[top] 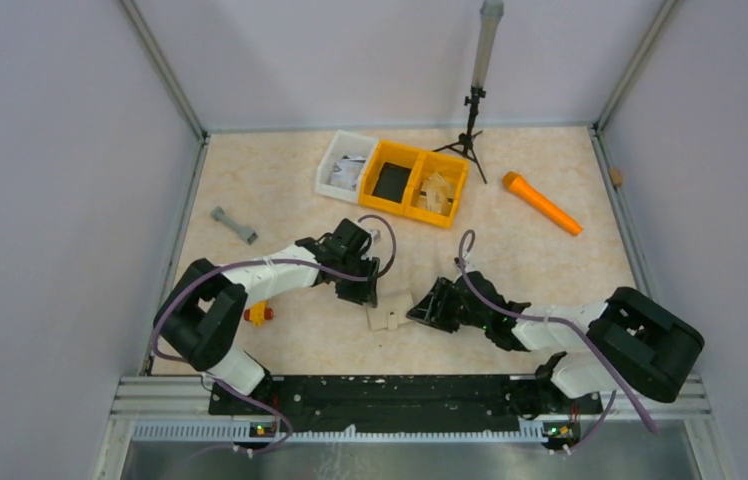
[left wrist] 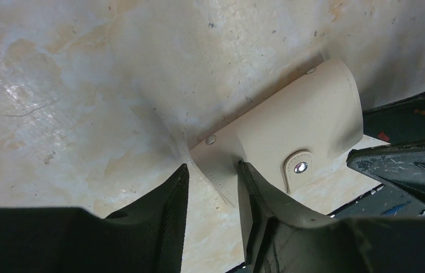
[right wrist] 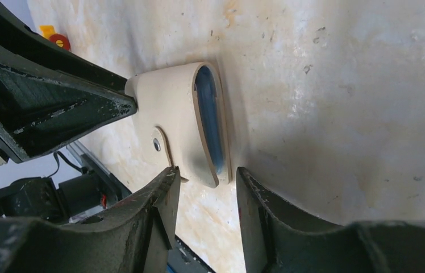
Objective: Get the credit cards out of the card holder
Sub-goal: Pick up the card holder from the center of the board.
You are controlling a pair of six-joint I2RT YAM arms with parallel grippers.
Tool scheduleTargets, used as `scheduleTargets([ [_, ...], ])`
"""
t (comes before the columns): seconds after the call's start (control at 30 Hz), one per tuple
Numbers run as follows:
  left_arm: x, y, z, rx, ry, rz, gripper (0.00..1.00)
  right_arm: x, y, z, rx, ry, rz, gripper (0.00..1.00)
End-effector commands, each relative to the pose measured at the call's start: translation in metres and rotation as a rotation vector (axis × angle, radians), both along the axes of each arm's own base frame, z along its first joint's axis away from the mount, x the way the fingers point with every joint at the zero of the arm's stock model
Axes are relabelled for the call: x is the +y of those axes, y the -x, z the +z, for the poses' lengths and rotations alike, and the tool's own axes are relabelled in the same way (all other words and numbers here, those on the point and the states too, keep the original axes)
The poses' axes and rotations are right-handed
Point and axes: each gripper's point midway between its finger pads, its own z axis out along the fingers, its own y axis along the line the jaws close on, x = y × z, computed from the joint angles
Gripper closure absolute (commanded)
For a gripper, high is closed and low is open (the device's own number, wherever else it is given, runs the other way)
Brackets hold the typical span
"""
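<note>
The beige card holder lies on the table between my two grippers, its snap tab closed. In the left wrist view the card holder has its stitched corner between the tips of my left gripper; the jaws stand apart and the right finger touches it. My left gripper sits just left of it. In the right wrist view the card holder shows its open end with a blue card edge inside. My right gripper is open, with the holder's end at its tips. It sits just right of the holder.
A yellow bin and a white bin stand at the back. An orange tool lies at the back right, a grey piece at the left, a small red-yellow object by the left arm. A tripod stands at the back.
</note>
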Motion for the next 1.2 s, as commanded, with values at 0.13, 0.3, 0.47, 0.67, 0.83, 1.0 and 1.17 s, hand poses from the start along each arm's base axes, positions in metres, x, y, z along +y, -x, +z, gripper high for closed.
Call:
scheduleTargets([
  [0.13,-0.005,0.0,-0.006,0.003,0.016,-0.022,0.63,0.029,-0.018,0.03,-0.104,-0.07,0.046,0.81],
  [0.3,-0.003,0.002,-0.002,-0.009,0.023,-0.018,0.65,0.03,-0.023,0.045,-0.158,-0.058,0.068,1.0],
  [0.47,0.001,-0.011,0.037,-0.151,0.087,0.03,0.64,0.02,-0.026,0.071,-0.266,0.033,0.142,1.0],
  [0.67,0.007,-0.017,0.094,-0.258,0.253,0.048,0.35,0.004,-0.02,0.143,-0.472,-0.05,0.288,1.0],
  [0.83,-0.003,-0.011,0.156,-0.357,0.549,-0.034,0.12,-0.006,-0.01,0.187,-0.549,-0.017,0.411,1.0],
  [1.0,-0.022,0.008,0.211,-0.464,0.77,-0.207,0.09,-0.001,0.012,0.233,-0.595,-0.089,0.544,1.0],
  [1.17,-0.029,0.03,0.243,-0.474,0.886,-0.355,0.09,0.006,0.036,0.267,-0.626,-0.203,0.672,1.0],
])
